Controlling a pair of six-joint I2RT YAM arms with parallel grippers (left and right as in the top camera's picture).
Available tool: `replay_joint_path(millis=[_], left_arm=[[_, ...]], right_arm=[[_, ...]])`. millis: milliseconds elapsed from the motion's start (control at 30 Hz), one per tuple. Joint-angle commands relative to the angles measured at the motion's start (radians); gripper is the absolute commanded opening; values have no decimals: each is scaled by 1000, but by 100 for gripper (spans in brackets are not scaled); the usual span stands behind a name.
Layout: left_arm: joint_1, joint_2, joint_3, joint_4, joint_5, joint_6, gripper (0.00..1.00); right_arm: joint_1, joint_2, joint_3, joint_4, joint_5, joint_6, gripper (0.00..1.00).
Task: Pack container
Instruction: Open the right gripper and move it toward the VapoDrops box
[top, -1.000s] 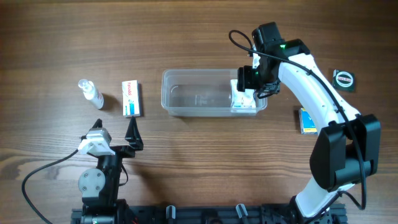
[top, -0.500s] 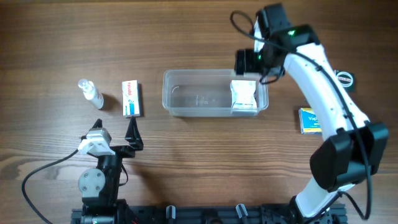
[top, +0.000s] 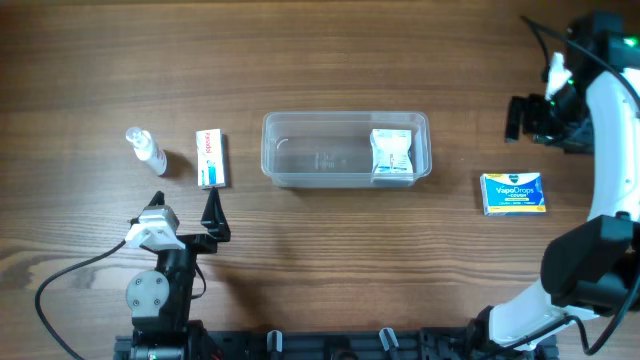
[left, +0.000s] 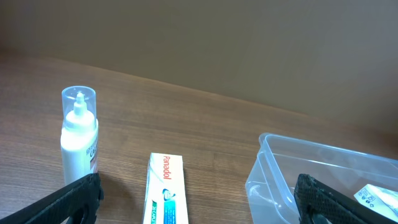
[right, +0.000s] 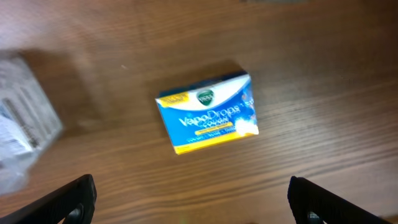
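Note:
The clear container (top: 320, 152) lies mid-table with a white packet (top: 391, 155) in its right end. My right gripper (top: 528, 120) hangs open and empty to the right of it, just beyond a blue and yellow VapoDrops box (top: 513, 193). In the right wrist view that box (right: 208, 112) lies ahead of the wide-apart fingers (right: 65, 202). My left gripper (top: 213, 212) rests open near the front left. Its wrist view shows a Panadol box (left: 165, 190) between the fingers' line, a spray bottle (left: 79, 143) at left and the container (left: 280, 180) at right.
In the overhead view a small spray bottle (top: 146, 149) and the white Panadol box (top: 210, 158) lie left of the container. The right arm (top: 605, 150) runs down the right edge. The left arm's base (top: 155, 290) sits at the front left.
My right gripper opened, left the white packet in the container's right end, and swung right to the space above the VapoDrops box. The left arm has not moved.

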Motion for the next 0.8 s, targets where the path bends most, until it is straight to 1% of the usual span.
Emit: replay_joint_path(millis=[0, 67, 167, 333, 433, 533, 767], left_arm=[[8, -8, -6, -2, 8, -6, 100], [8, -8, -6, -2, 8, -6, 100], [8, -8, -6, -2, 8, -6, 100], [8, -8, -6, -2, 8, -6, 100], [8, -8, -6, -2, 8, -6, 100], [8, -8, -6, -2, 8, -6, 100], [8, -8, -6, -2, 8, -6, 100]], right_arm=[[-64, -6, -97, 32, -41, -87, 100], [-82, -6, -171, 70, -33, -143, 100], [-88, -6, -341, 236, 5, -195, 100], [-88, -6, -484, 409, 5, -356, 100], [-88, -6, -516, 495, 5, -408, 100], [-88, -6, -516, 555, 5, -408, 100], [-88, -6, -528, 566, 5, -405, 100]])
